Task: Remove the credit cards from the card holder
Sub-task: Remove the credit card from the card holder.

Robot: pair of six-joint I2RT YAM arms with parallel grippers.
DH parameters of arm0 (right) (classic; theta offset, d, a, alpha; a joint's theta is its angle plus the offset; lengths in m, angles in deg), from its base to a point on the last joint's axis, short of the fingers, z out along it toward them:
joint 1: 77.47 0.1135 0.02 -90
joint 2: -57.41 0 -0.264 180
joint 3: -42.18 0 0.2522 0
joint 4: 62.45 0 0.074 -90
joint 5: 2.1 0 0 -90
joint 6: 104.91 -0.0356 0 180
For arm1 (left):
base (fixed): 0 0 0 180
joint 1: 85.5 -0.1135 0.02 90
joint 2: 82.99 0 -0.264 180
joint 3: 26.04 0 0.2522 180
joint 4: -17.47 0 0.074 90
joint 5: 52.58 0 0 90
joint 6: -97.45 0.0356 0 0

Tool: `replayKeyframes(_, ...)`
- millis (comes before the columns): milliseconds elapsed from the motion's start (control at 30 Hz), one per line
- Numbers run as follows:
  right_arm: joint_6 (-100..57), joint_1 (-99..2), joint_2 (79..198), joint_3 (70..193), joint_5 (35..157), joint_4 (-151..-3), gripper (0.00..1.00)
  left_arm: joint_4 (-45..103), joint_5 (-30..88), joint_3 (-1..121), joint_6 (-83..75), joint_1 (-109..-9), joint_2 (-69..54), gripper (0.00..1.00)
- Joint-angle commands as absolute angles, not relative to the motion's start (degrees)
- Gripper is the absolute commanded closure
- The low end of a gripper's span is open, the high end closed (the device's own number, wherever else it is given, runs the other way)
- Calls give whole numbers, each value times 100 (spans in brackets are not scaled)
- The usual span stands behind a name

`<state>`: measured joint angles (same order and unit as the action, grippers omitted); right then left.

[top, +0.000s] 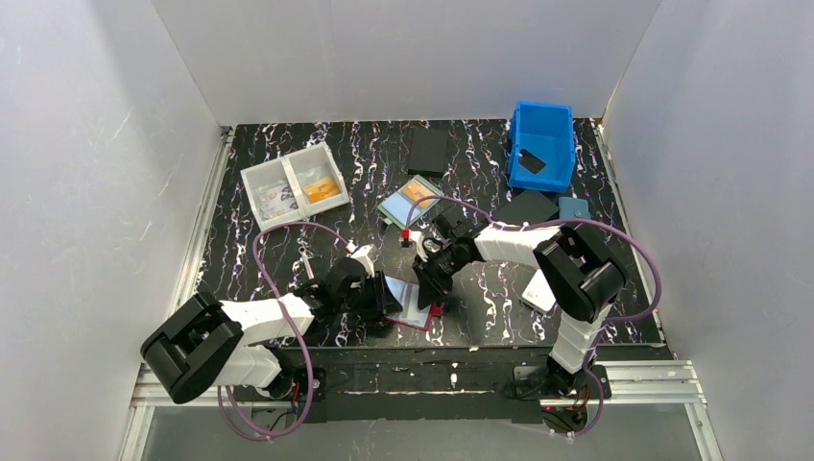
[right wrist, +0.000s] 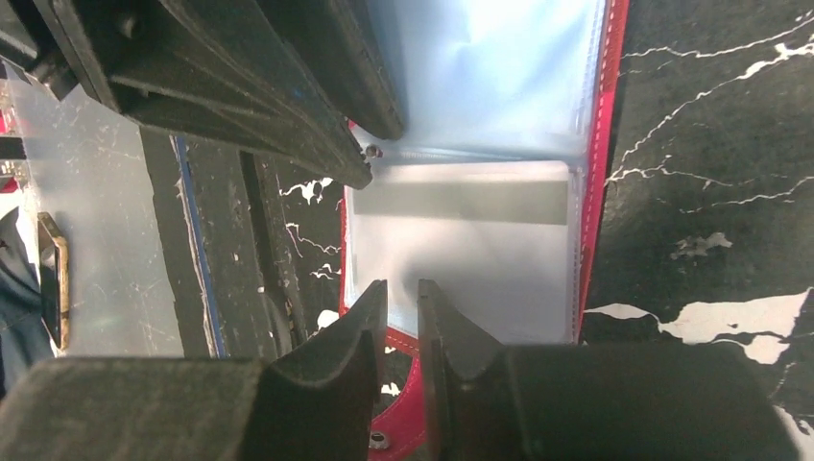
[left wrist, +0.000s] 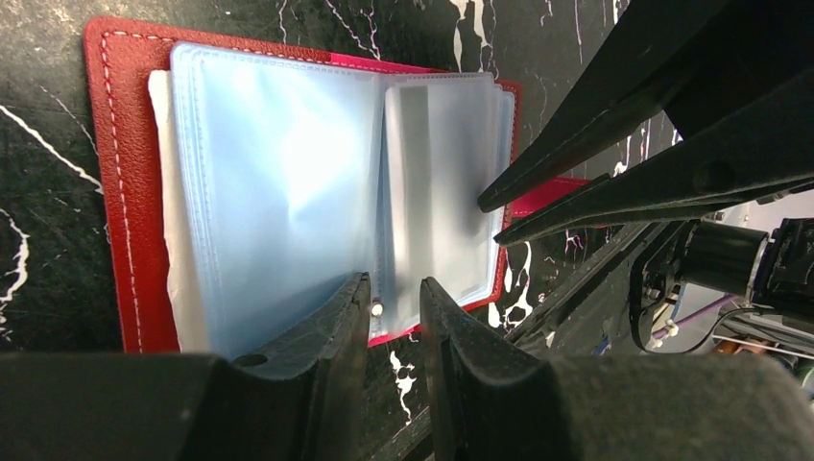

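Note:
The card holder [top: 415,309] lies spread open near the table's front edge, red cover [left wrist: 115,192] down and light-blue sleeves up. A credit card [left wrist: 442,192] with a grey stripe sits inside the right-hand sleeve [right wrist: 470,250]. My left gripper [left wrist: 395,283] stands at the holder's near edge over the spine rivet, jaws a narrow gap apart with nothing held between them. My right gripper [right wrist: 402,285] points at the outer edge of the card's sleeve beside the red snap tab [right wrist: 403,423], jaws also slightly apart. The two grippers [top: 389,298] [top: 429,288] face each other across the holder.
A blue bin [top: 542,144] stands at the back right, a white divided tray [top: 293,184] at the back left. A teal-framed case [top: 411,202], a black flat item [top: 428,151], a dark wallet [top: 526,206] and a small blue wallet [top: 574,206] lie behind the holder.

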<state>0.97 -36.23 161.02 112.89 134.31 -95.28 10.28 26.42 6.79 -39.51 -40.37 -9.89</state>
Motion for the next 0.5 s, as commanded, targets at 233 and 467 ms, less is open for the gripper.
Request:
replayKeyframes(233, -114, -3369, 16574, 11738, 12934, -9491, 73, 504, 2529, 326, -4012, -4044, -821, 67)
replayKeyframes(467, -468, -3374, 17009, 12123, 13187, -9472, 73, 391, 2472, 206, -3976, -4043, -876, 62)
